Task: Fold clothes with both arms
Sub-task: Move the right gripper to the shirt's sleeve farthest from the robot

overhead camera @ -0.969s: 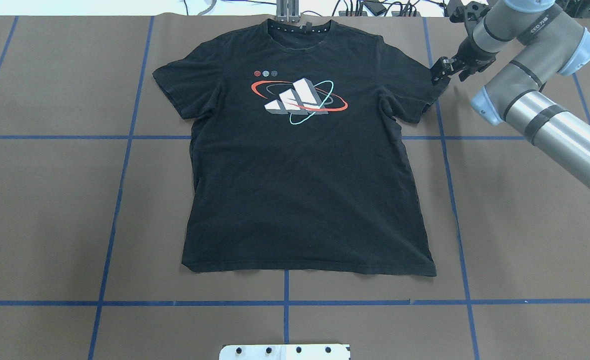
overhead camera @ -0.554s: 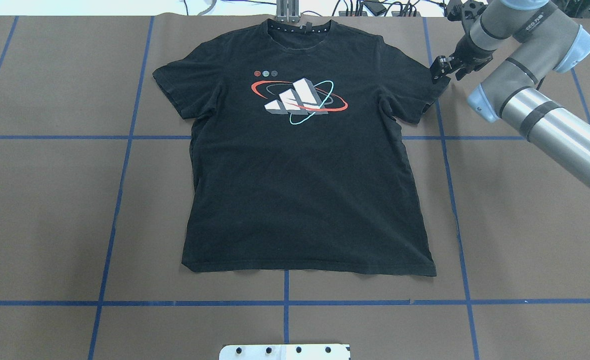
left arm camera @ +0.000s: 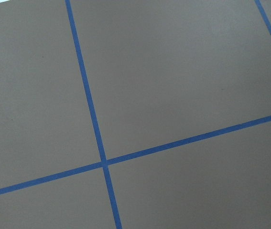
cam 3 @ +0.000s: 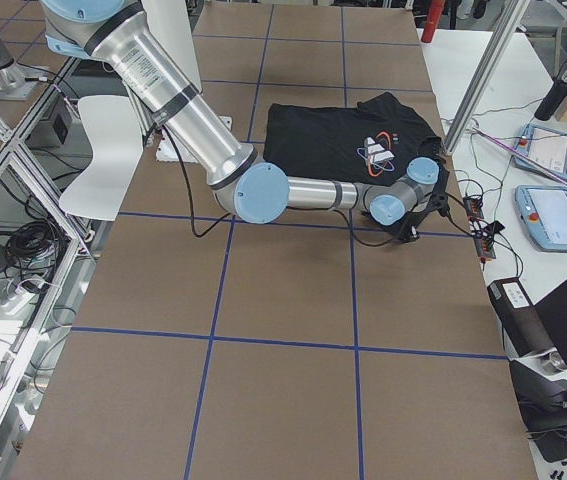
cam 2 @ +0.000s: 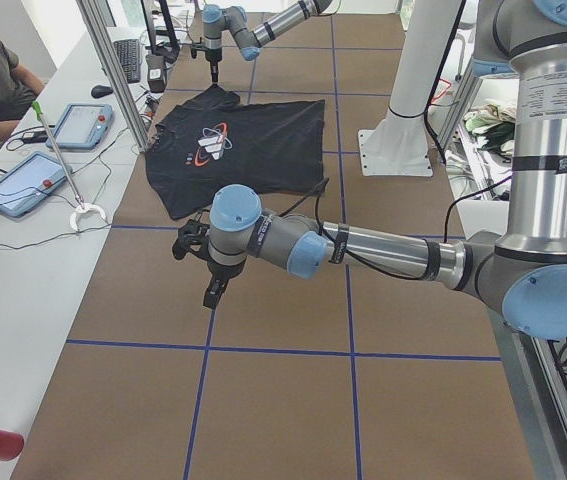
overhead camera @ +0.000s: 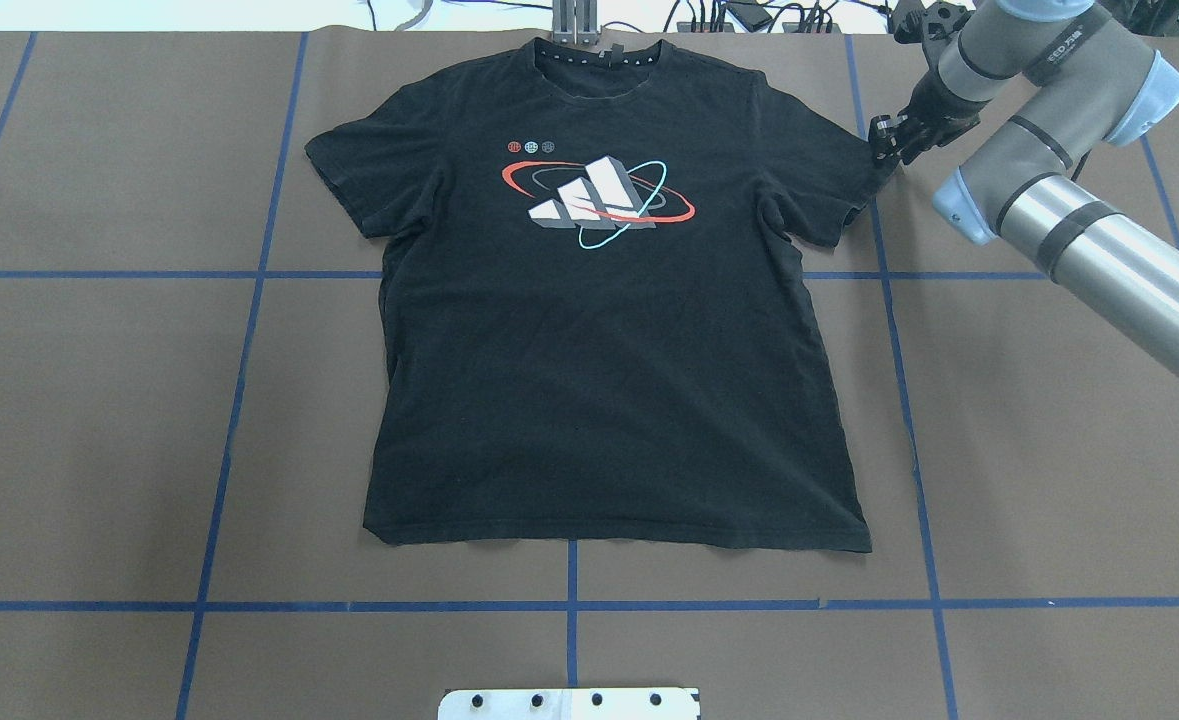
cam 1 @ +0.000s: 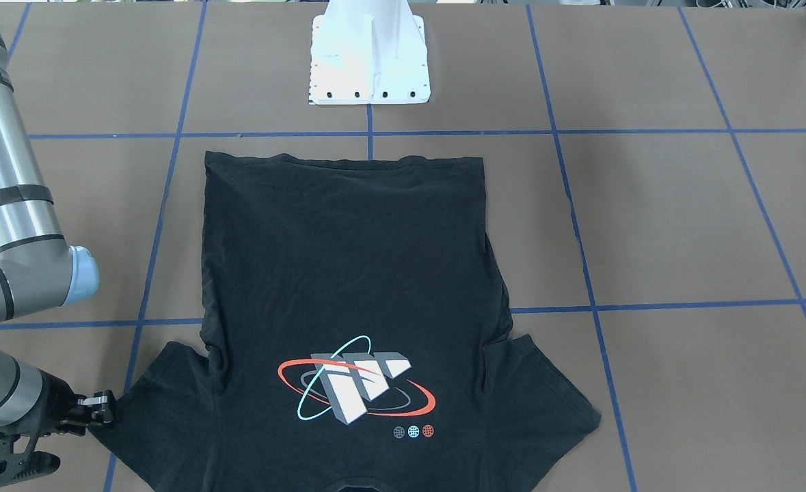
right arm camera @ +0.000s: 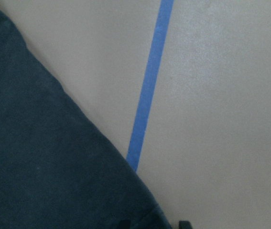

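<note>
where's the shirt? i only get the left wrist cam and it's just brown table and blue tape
Observer: The black T-shirt lies flat, print up, mid-table. The left gripper hangs over bare table, off toward the robot's left end.
Operator: what's the right arm up to
Observer: The right gripper is down at the outer tip of the sleeve on the robot's right.
Operator: grabbed it yet
Observer: Doesn't look so. The right wrist view shows its fingertips apart, with the sleeve's corner between them.
</note>
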